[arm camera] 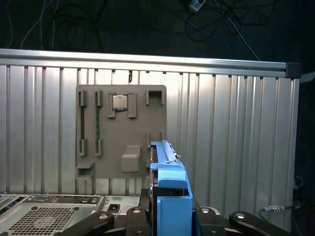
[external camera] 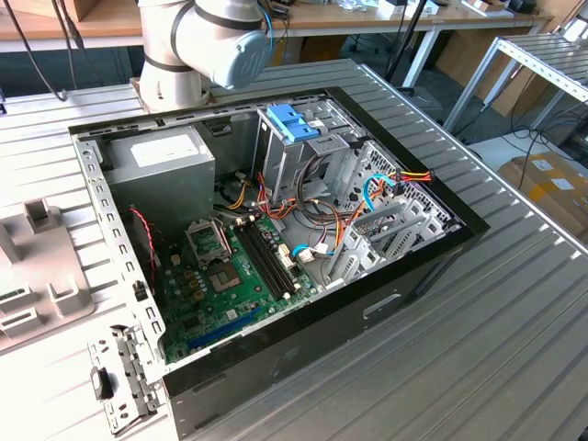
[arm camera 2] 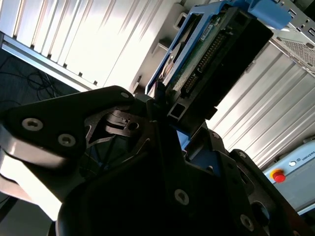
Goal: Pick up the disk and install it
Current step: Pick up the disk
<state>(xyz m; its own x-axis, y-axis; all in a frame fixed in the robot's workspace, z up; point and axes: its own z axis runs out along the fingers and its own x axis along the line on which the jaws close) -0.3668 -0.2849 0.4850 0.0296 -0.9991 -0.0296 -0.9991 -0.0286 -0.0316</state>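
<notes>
gripper (arm camera 2: 170, 112) jaws were clamped on disk (arm camera 2: 216, 54) | disk sat edge-on, held by one end, apart from table (arm camera: 236, 128) | grip probably left blue rails (arm camera: 172, 199) free for sliding in | case (external camera: 276, 358) lay mid-frame in exterior view

Silver-black hard disk with blue plastic rails (arm camera: 172, 189) clamped edge-on in black gripper (arm camera: 167, 216), ribbed aluminium table (arm camera: 236, 137) beyond, grey plastic fixture tray (arm camera: 123, 140) on it holding square processor chip (arm camera: 118, 102)

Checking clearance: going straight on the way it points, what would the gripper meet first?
Probably the grey flat parts tray on the ribbed metal table, with the held blue-railed rectangular disk touching first; depth is unclear.
</notes>
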